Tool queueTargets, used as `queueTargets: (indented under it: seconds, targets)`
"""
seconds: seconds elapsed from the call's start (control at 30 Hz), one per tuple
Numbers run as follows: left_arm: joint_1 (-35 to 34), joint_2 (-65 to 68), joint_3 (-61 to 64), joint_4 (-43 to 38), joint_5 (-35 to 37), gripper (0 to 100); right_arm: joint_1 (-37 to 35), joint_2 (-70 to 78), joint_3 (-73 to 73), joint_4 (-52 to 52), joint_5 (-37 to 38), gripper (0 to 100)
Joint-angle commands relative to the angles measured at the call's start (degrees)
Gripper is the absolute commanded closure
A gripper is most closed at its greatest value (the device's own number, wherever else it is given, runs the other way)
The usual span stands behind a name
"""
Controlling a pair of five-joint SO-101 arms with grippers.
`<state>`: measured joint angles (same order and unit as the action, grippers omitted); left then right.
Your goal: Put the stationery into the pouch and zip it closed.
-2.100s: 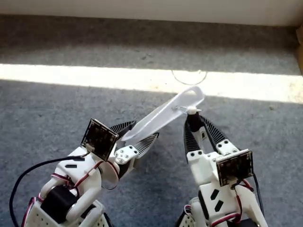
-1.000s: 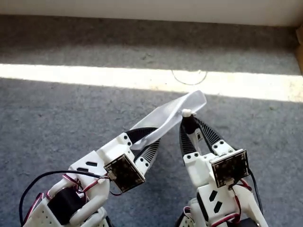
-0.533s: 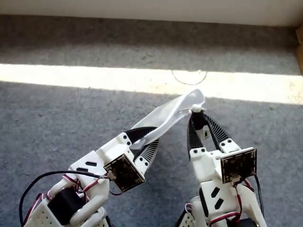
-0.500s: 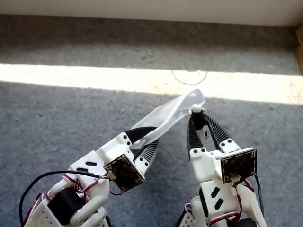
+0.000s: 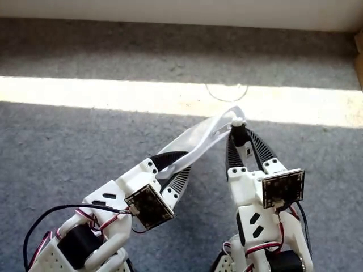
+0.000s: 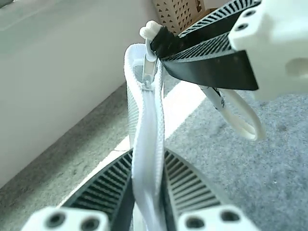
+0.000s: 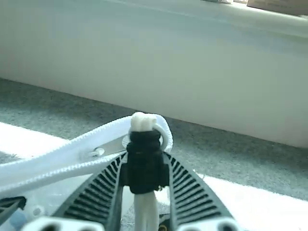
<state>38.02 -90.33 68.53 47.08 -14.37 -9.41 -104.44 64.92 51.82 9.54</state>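
Note:
A clear pouch (image 5: 198, 141) with a white zipper hangs above the grey carpet, stretched between both arms. My left gripper (image 5: 173, 167) is shut on the pouch's near end. In the left wrist view the zipper band (image 6: 149, 134) runs up between the left gripper's (image 6: 148, 161) ribbed fingers to the slider (image 6: 147, 77). My right gripper (image 5: 236, 127) is shut on the zipper pull (image 5: 237, 120) at the pouch's far end. In the right wrist view that gripper (image 7: 143, 144) pinches the black and white pull (image 7: 143, 122), with the zipper band (image 7: 72, 154) trailing off beside it.
Grey carpet (image 5: 68, 147) lies under both arms, crossed by a sunlit strip (image 5: 102, 93). A thin wire loop (image 5: 227, 95) lies in that strip just beyond the pouch. A pale wall (image 5: 170, 8) bounds the far side, and a cardboard box (image 5: 359, 56) stands at the far right edge.
The right gripper has slid the zipper pull farther along the pouch toward its far end. The left wrist rolled over between the earliest frame and 1.0 s ago, then held still.

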Motion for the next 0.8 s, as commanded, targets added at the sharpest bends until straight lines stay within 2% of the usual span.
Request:
queueTargets:
  seconds: [0.0,0.27,0.6,0.77]
  targets:
    - [-1.7,-1.0,-0.2,-0.1,-0.5,99,3.1,0.1,0.0,-3.8,-0.6,99.3]
    - [-1.7,-15.3,3.1,3.8,-0.6,99,4.5,0.1,2.3,-6.9,-0.6,99.3]
    - [-1.9,-13.8,2.8,4.0,-0.6,99,4.6,0.1,2.3,-6.9,-0.6,99.3]
    - [-6.3,-13.8,2.2,3.8,-0.6,99,4.6,0.1,2.4,-6.8,-0.7,99.3]
